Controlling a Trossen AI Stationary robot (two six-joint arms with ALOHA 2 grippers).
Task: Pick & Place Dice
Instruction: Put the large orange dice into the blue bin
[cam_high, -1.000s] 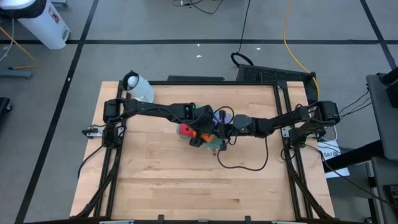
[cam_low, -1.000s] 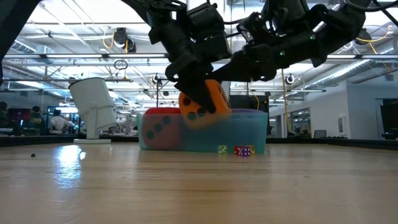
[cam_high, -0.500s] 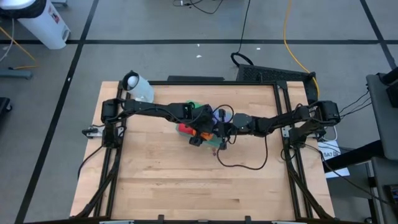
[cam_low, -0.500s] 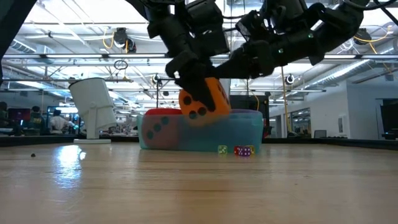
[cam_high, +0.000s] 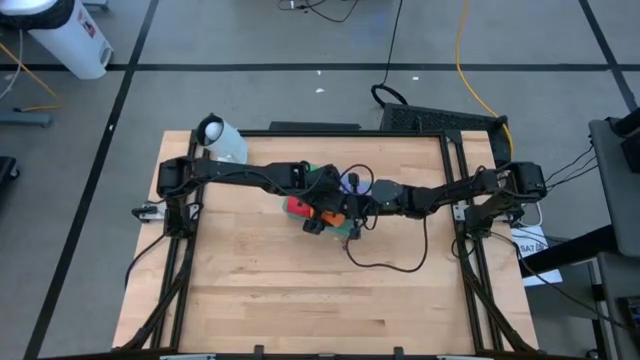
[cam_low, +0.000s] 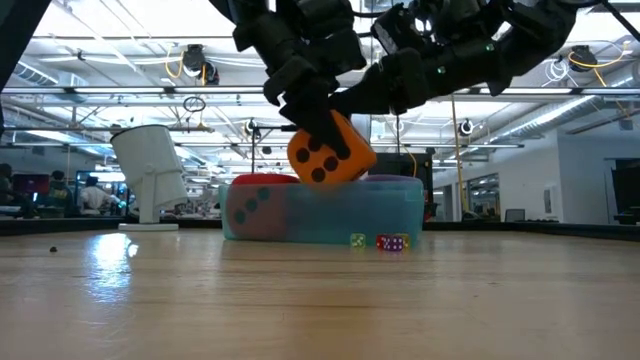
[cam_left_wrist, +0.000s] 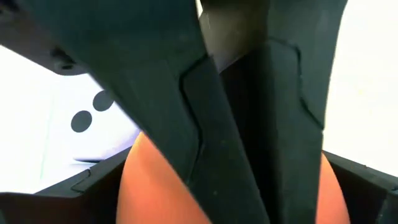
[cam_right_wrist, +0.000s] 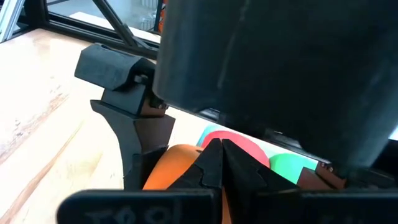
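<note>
The left end effector (cam_low: 318, 125) grips one orange die (cam_low: 331, 148) above the container (cam_low: 395, 212). One red die (cam_low: 258, 210) lies inside. The right end effector (cam_high: 362, 210) is clenched, empty.

Arms: two slim, jointed, matte black, one from each side of the table | Left gripper (cam_low: 322, 118): blocky dark housing, two flat angular black fingers (cam_left_wrist: 186, 118) | Right gripper (cam_right_wrist: 217, 163): black tapered fingers under a rounded black housing | Cable: thin black loop trailing from right arm
</note>
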